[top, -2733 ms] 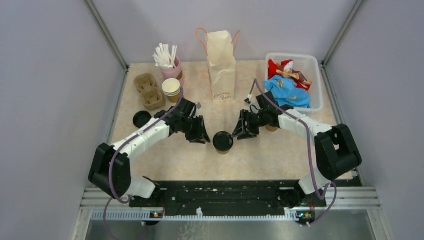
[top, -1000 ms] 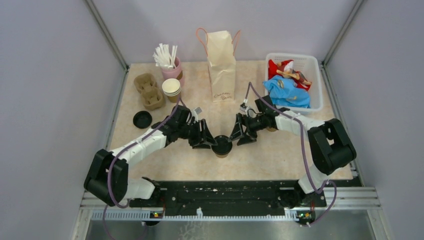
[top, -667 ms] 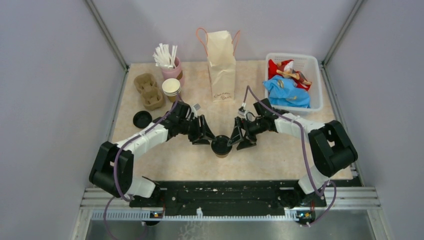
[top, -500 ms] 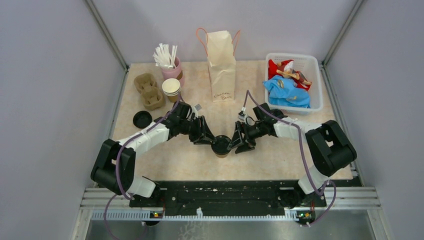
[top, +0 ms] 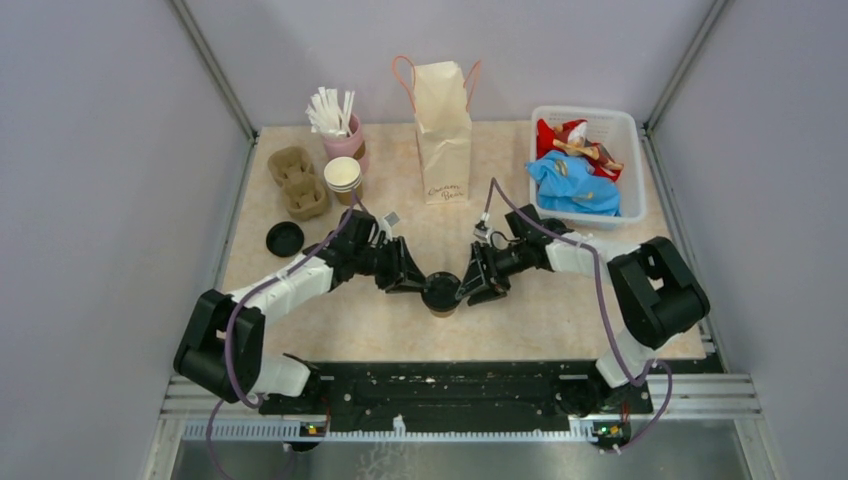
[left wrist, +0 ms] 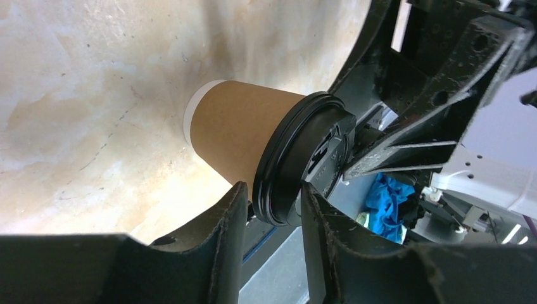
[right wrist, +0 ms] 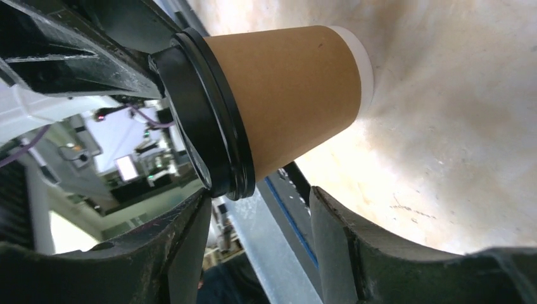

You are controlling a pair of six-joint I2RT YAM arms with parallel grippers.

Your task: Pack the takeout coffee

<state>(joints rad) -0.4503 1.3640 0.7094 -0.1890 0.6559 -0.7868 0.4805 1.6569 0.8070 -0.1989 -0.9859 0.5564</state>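
A brown paper coffee cup (top: 441, 292) with a black lid stands at the table's middle front. It also shows in the left wrist view (left wrist: 244, 142) and the right wrist view (right wrist: 288, 88). My left gripper (top: 412, 280) reaches it from the left; its part-open jaws (left wrist: 273, 193) are opening at the lid's rim, one finger on the lid top, one under the rim. My right gripper (top: 470, 285) is at the cup's right side, jaws wide open (right wrist: 259, 196), one fingertip (right wrist: 196, 218) by the lid. The second lidded cup is hidden.
A tall paper bag (top: 443, 120) stands at the back middle. A cardboard cup carrier (top: 297, 180), a stack of lidless cups (top: 343, 178), a pink cup of straws (top: 340, 130) and a loose black lid (top: 284, 238) are at left. A white bin (top: 632, 150) with packets is at back right.
Both grippers have moved inward from either side until they meet the lidded cup. The cup has stayed in place.
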